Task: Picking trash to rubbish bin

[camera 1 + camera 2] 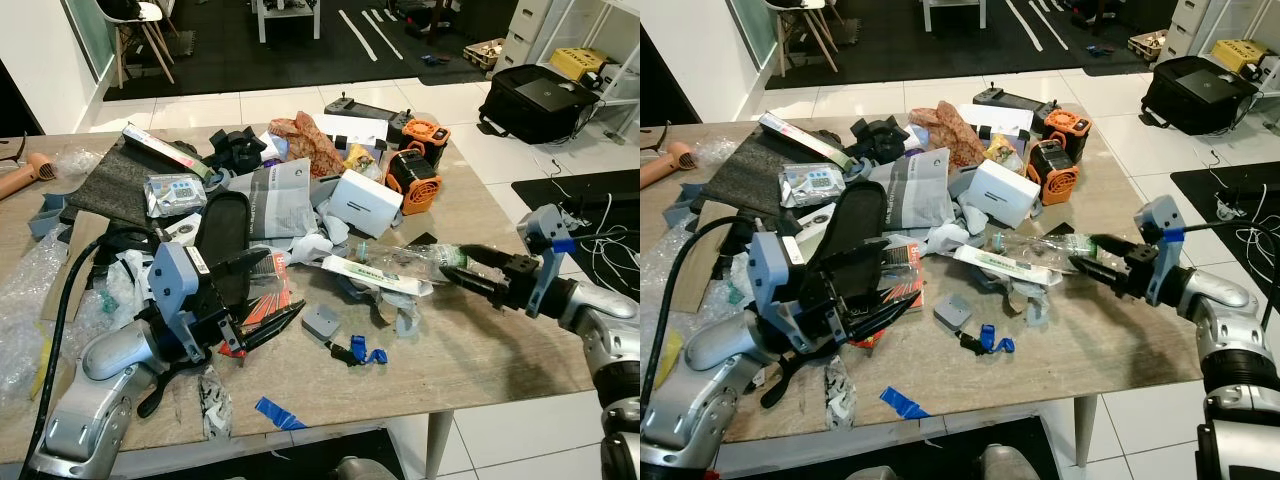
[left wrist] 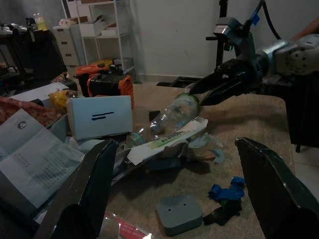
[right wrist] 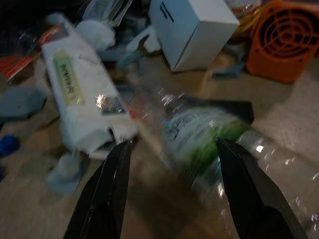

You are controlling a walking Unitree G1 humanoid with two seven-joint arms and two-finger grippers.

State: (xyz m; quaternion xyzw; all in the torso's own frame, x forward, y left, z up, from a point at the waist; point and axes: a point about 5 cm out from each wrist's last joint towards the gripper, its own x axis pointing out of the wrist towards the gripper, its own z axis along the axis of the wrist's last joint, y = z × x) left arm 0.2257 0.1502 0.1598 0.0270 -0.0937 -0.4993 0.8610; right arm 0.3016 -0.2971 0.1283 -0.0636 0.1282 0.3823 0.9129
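Right hand (image 1: 462,270) (fingers spread) at green-labelled bottle (image 1: 415,262)

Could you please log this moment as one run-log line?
right gripper: open, fingers over clear bottle on table | left gripper: open, over clutter

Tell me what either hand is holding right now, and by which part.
Nothing is held. The right hand is open above the clear plastic bottle, one finger over it and the other off to its side, not closed. The left hand is open and empty.
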